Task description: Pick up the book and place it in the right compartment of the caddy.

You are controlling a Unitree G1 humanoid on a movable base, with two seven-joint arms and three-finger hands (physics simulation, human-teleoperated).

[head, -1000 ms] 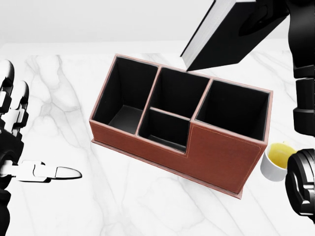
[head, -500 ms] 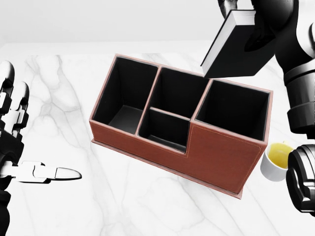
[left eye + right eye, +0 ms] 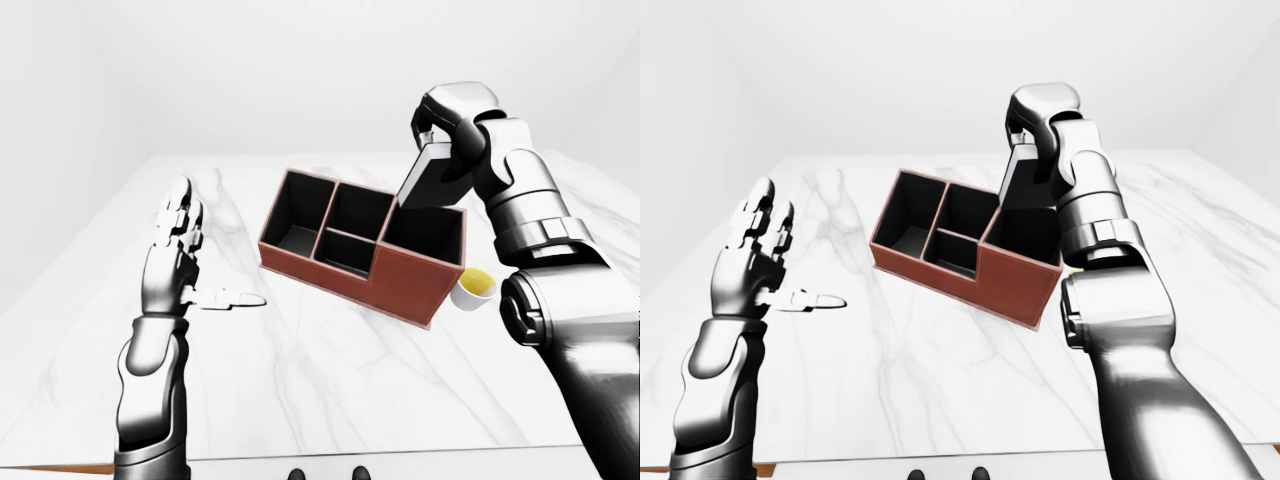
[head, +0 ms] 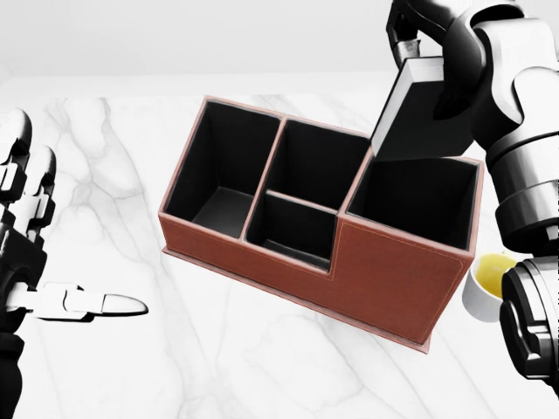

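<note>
Left hand: the left hand point(image 4: 35, 253) is raised at the left edge of the head view, fingers spread apart and upright, thumb pointing toward the caddy, holding nothing and well apart from it.
Table: a white marble table point(image 4: 113, 175) carries everything.
Caddy: the brown leather caddy point(image 4: 384, 279) sits at an angle mid-table, black inside, with a long left compartment, two smaller middle ones and a large right compartment point(image 4: 419, 201).
Book: the dark book point(image 4: 424, 118) with pale page edges is tilted, its lower edge at the upper rim of the right compartment; whether it touches the rim is unclear.
Right hand: the right hand point(image 4: 437, 44) is clamped on the book's upper end, above the caddy.
Cup: a white cup point(image 4: 485, 284) of yellow liquid stands just beside the caddy's right end.
</note>
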